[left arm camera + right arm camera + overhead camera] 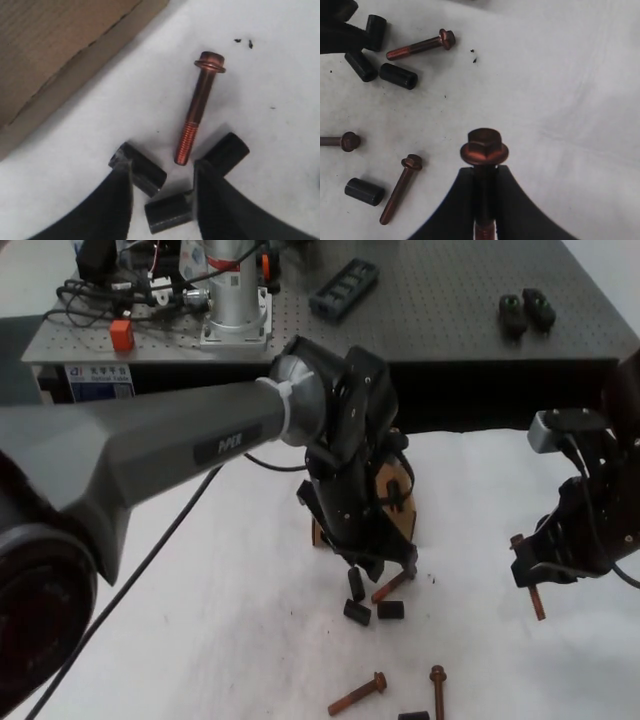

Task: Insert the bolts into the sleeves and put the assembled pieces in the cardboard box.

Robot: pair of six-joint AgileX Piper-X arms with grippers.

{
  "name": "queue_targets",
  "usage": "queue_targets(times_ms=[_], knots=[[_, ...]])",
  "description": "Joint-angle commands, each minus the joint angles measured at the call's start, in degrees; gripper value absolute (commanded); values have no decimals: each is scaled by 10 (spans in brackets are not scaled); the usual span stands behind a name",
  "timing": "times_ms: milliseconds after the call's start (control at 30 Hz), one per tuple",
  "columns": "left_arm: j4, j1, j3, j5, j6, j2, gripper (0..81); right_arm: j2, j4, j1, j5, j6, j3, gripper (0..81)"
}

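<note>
Four bolts [420, 45], four sleeves [398, 76]; right fingers [452, 207] clamped on one bolt [484, 147], left fingers [112, 212] apart.

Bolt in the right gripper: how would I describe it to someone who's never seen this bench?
Over the white sheet, find the right gripper, at the high view's right side. The copper-coloured bolt is clamped by its shank between the fingers, its flanged hex head sticking out beyond them. The other bolts lie loose on the sheet.

The white surface [200, 660] has a black cable [150, 555] trailing across it and a few dark specks [243, 43]. Behind it, a grey perforated board [450, 330] holds a black slotted tray [343, 287], 2 small black pieces [512, 310], an orange block [121, 335], a silver post [235, 300] and tangled cables [100, 290].
</note>
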Motion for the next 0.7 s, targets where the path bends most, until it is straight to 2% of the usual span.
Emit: queue_targets(times_ms=[0, 133, 233, 400, 500, 600, 633, 667], knots=[[-8, 7, -7, -4, -52, 8, 293, -9, -1, -3, -9, 8, 1, 8], [-1, 20, -7, 45, -116, 32, 309, -9, 2, -3, -9, 8, 1, 8], [-3, 20, -8, 45, -123, 41, 332, -9, 2, -3, -9, 10, 1, 8], [-8, 20, -8, 45, -126, 50, 326, -9, 3, -3, -9, 10, 1, 8], [-12, 20, -8, 46, -123, 56, 239, -9, 3, -3, -9, 10, 1, 8], [-1, 20, -8, 68, -96, 60, 41, -9, 3, -3, -9, 10, 1, 8], [3, 20, -8, 71, -88, 61, 4, -9, 3, -3, -9, 10, 1, 8], [6, 20, -8, 71, -83, 60, 1, -9, 3, -3, -9, 10, 1, 8]])
